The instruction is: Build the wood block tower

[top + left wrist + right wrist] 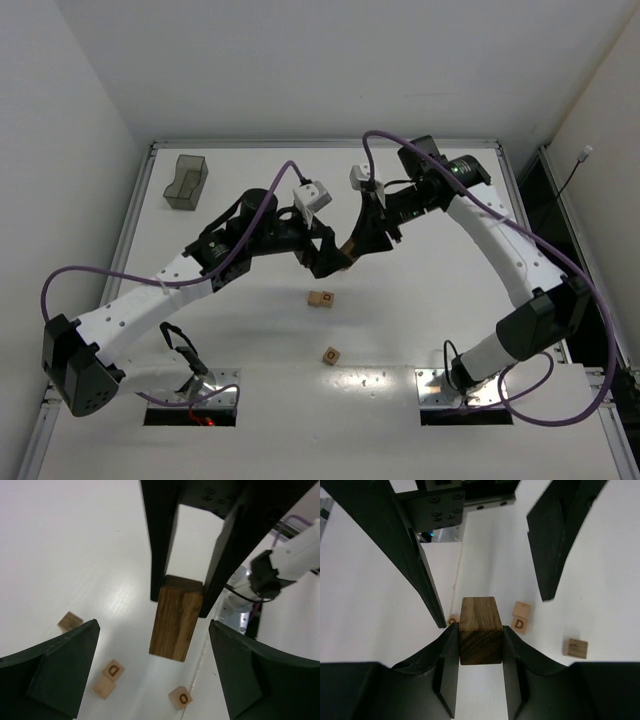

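**Mid-air handover, no tower yet**
R gripper (pixel 480 636) clamped on dark block (pixel 479 615), held above table (pixel 440 320). L gripper (pixel 153 627) wide open around it, not touching. Small blocks (pixel 320 299) loose below; all stacking left

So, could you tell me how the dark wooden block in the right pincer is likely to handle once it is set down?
Probably stiff: the dark wooden block looks like solid grained wood, undeformed in the right pincer. Its flat faces suggest it will not roll. Being longer than wide, it may tip if stood on end.
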`<state>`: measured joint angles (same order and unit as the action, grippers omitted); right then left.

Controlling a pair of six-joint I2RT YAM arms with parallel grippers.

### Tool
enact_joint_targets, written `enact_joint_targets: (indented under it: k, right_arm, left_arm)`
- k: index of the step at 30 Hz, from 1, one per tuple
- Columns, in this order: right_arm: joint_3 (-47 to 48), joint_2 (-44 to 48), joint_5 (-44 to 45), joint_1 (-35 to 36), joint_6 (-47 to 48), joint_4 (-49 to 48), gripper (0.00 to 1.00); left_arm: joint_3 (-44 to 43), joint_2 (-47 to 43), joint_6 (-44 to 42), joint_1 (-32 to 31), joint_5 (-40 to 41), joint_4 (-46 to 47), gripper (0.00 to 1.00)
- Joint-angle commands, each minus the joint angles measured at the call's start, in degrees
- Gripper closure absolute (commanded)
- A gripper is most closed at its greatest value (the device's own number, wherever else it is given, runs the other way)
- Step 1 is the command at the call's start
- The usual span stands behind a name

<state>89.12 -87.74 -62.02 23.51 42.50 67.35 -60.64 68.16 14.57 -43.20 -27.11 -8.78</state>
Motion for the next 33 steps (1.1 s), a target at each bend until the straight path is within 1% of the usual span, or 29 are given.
enact_joint_targets:
  k: [1, 3, 4, 5, 9, 10, 11, 13, 14, 17, 19, 21, 23, 24, 25, 27, 33]
  right_arm:
    - [5.2, -1.5, 4.7, 0.0, 1.6, 0.7, 1.00]
    - [7.0, -2.1, 8.6, 0.0, 1.0, 0.7, 1.00]
    - [7.7, -2.9, 10.0, 0.0, 1.0, 0.7, 1.00]
    - [8.5, -3.5, 11.5, 0.0, 1.0, 1.3, 1.00]
    - [11.9, -6.9, 19.2, 0.5, -1.2, 1.3, 1.00]
    - [12.5, -7.7, 20.4, 0.5, -2.4, 1.3, 1.00]
    - [13.1, -9.4, 22.4, 0.5, -3.0, 1.3, 1.00]
    - [15.2, -11.6, 24.7, 1.0, -4.8, 0.8, 1.00]
    - [16.0, -12.6, 25.7, 1.0, -5.4, 0.8, 1.00]
    - [18.8, -16.7, 31.0, 2.2, -6.8, 1.8, 1.00]
    - [20.0, -18.7, 31.5, 3.5, -7.4, 1.8, 1.00]
    - [21.4, -19.7, 33.8, 4.1, -9.6, 0.9, 1.00]
    - [23.2, -21.8, 37.3, 5.0, -9.6, 0.9, 1.00]
    - [23.2, -22.5, 38.4, 5.8, -9.6, 1.6, 1.00]
    - [23.7, -22.5, 39.0, 6.4, -9.6, 1.6, 1.00]
    - [23.7, -23.7, 39.5, 6.4, -10.3, 1.6, 1.00]
    - [23.2, -25.3, 40.1, 8.0, -9.7, 1.6, 1.00]
  left_arm:
    - [1.1, -4.3, -0.3, 0.8, 11.4, -2.1, 0.08]
    - [1.1, -4.9, -0.3, 2.5, 15.0, -5.2, 0.06]
    - [1.1, -5.4, -0.3, 4.1, 19.3, -6.4, 0.04]
    - [1.1, -5.4, -0.3, 5.1, 20.9, -7.5, 0.03]
    - [0.1, -6.0, 0.2, 12.4, 24.8, -13.6, 0.01]
    - [0.1, -5.4, 0.8, 15.7, 24.8, -14.5, 0.01]
    - [-0.5, -5.4, 0.8, 17.6, 25.4, -15.5, 0.01]
    - [-1.1, -3.7, 0.8, 21.4, 24.4, -18.3, 0.01]
    - [-1.1, -2.0, 0.8, 24.7, 23.5, -18.8, 0.01]
    - [-1.8, 0.1, 0.8, 29.6, 21.9, -20.0, 0.01]
    - [-1.8, 1.4, 0.8, 31.2, 21.9, -20.0, 0.01]
    - [-2.4, 2.2, 2.1, 32.3, 22.5, -19.3, 0.01]
    - [-2.4, 3.1, 2.9, 33.9, 22.5, -18.6, 0.01]
    - [-2.4, 3.8, 2.9, 35.4, 20.9, -18.0, 0.01]
    - [-2.4, 4.3, 3.4, 36.2, 20.9, -18.0, 0.01]
    - [-2.4, 4.3, 3.4, 38.2, 19.0, -17.4, 0.01]
    - [-2.4, 6.1, 4.1, 41.4, 17.0, -16.9, 0.01]
